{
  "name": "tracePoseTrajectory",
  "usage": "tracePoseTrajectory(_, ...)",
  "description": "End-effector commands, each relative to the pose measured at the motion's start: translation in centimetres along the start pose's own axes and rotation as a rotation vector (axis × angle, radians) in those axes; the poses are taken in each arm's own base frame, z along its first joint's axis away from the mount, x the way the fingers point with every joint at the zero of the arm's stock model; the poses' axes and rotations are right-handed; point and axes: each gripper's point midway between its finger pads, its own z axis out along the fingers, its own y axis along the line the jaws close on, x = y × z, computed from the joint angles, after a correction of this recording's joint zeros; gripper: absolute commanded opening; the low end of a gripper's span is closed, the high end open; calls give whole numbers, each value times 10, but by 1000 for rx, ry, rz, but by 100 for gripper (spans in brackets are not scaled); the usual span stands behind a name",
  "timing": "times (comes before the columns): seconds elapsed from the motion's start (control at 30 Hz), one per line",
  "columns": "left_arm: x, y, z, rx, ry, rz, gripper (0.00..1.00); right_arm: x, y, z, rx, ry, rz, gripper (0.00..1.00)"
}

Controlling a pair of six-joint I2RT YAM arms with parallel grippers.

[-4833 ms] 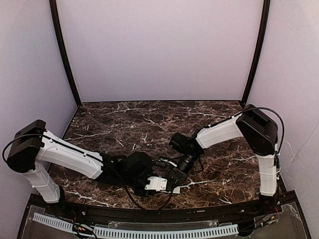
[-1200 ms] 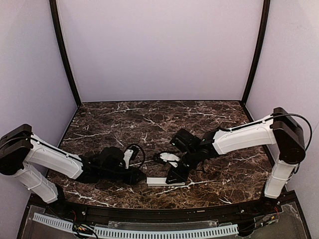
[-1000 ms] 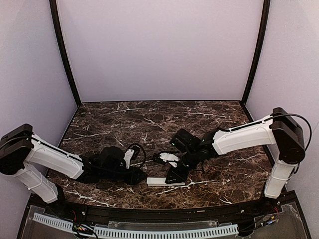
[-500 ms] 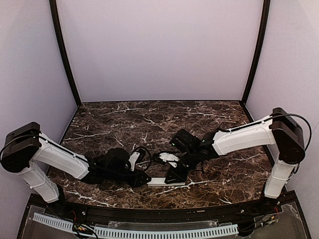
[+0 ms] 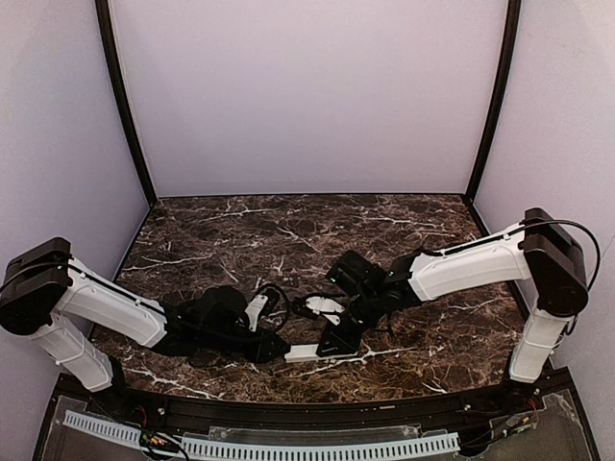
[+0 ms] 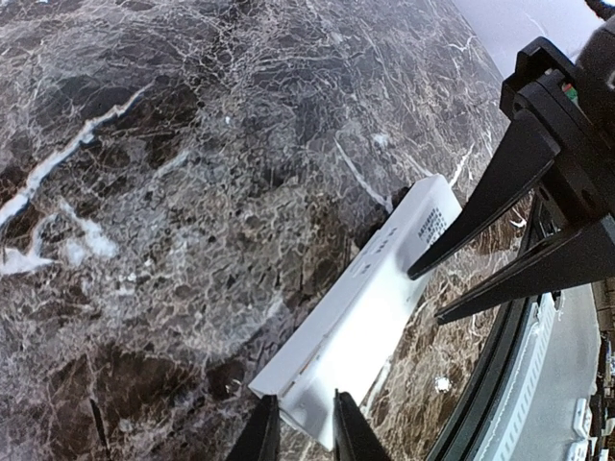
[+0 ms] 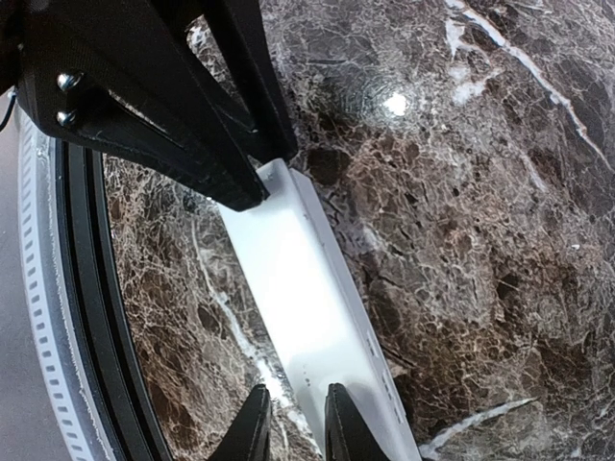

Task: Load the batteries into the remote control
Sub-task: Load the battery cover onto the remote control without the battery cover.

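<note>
**Near edge of marble table (image 5: 240, 230), 6 o'clock:** remote control (image 5: 306, 351), lying flat, long axis running 9-to-3 o'clock, grey-printed face up.
- Clamped at its 9 o'clock end by left gripper (image 6: 306, 427), fingers pinched across the bar.
- Right gripper at its 3 o'clock end, fingers apart, not clamped on the bar.
- Shows no open compartment and no dark section from these angles.

**Farther toward 12 o'clock:** no batteries made out in any view.

**Judged step:** bracing the remote at its 9 o'clock end, probably to free its back cover, with loading not yet begun.

**Next move:** calls for one claw holding firm while the other slides or lifts that cover, without skidding the bar off the near edge.
</note>
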Motion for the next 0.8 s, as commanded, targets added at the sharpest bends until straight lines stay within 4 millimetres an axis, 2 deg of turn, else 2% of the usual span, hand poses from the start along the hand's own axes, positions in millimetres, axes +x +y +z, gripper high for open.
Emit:
tracePoseTrajectory(0.0, 9, 5, -1, -18, 20, -16, 20, 36, -10, 16, 33, 120, 34, 20)
tracePoseTrajectory(0.13, 13, 12, 2, -45, 27, -39, 19, 35, -9, 17, 32, 119, 29, 20)
tracePoseTrajectory(0.3, 18, 10, 5, -19, 47, -67, 12, 36, -10, 17, 35, 125, 28, 20)
tracePoseTrajectory(0.47, 24, 13, 3, -25, 60, -84, 15, 37, -10, 18, 32, 130, 27, 20)
tracePoseTrajectory(0.53, 27, 14, 4, -27, 70, -87, 12, 38, -11, 18, 34, 133, 29, 20)
tracePoseTrajectory(0.77, 39, 21, 7, -51, 127, -86, 10, 43, -12, 20, 35, 147, 30, 20)
